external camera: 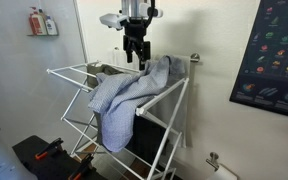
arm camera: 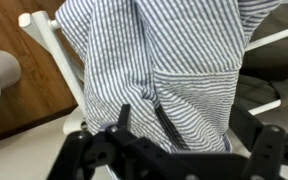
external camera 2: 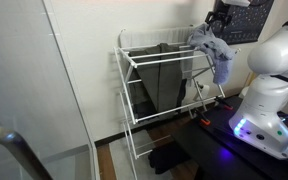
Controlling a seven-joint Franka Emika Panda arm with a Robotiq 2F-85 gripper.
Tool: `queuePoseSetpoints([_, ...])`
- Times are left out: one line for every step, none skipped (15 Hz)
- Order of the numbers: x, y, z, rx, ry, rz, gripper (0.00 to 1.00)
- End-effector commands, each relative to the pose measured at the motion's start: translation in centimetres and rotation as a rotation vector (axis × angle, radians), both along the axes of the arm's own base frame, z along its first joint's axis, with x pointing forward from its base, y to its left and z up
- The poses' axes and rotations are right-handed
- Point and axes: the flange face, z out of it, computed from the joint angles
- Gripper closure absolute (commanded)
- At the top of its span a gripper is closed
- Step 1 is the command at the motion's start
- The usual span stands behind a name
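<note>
Blue-and-white striped cloth (external camera: pixel 124 95) hangs over the white drying rack (external camera: pixel 69 72), just below the pincer (external camera: pixel 134 58), whose jaws stand wide apart, holding nothing.

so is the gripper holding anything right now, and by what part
Nothing is held: the gripper stands open just above the striped cloth draped over the drying rack.

We note both exterior views stand back, facing the drying rack (external camera: pixel 179 118) from different sides. The wrist view looks closely onto the striped cloth (arm camera: pixel 174 60), which all share.
</note>
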Motion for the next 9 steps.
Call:
queuePoseSetpoints([2.8, -0.7, -1.2, -0.040, 0.056, 0.008, 0.00])
queuePoseSetpoints([3.3, -0.7, -1.8, -0.041, 0.073, 0.016, 0.00])
queuePoseSetpoints([3.8, -0.8, -2.5, -0.042, 0.092, 0.018, 0.00])
queuePoseSetpoints([4.2, -0.8, -3.4, -0.041, 0.114, 0.019, 0.00])
queuePoseSetpoints([4.6, -0.9, -4.2, -0.043, 0.133, 0.017, 0.00])
queuePoseSetpoints([4.8, -0.9, -5.2, -0.039, 0.152, 0.020, 0.00])
queuePoseSetpoints([5.0, -0.9, -6.0, -0.040, 0.167, 0.021, 0.00])
queuePoseSetpoints([5.1, -0.9, -6.9, -0.037, 0.180, 0.021, 0.00])
queuePoseSetpoints([5.1, -0.9, -7.5, -0.040, 0.195, 0.024, 0.12])
